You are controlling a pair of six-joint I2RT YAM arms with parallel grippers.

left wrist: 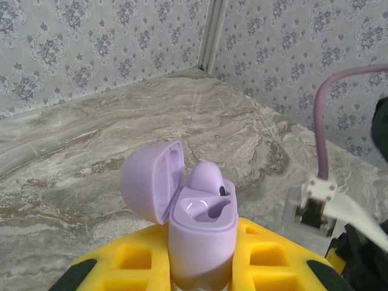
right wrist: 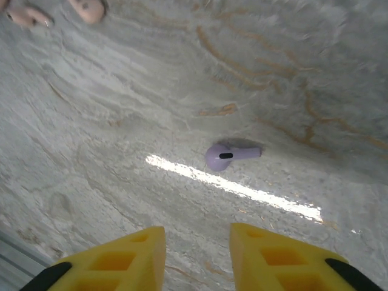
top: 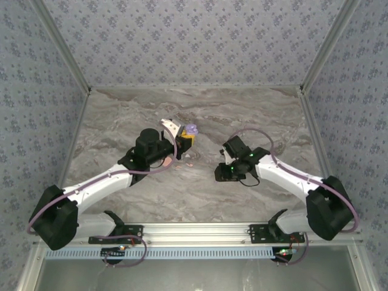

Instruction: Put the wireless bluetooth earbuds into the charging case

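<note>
My left gripper is shut on a purple charging case, which it holds upright between yellow fingers. The case lid is hinged open to the left. One purple earbud sits in the far socket, and the near socket is empty. From above, the case is at the tip of the left gripper. A second purple earbud lies on the table, ahead of my right gripper. That gripper is open with nothing between its fingers.
Two pale pink earbuds lie on the marble table at the far left of the right wrist view. From above they show as small pink bits between the arms. Patterned walls enclose the table.
</note>
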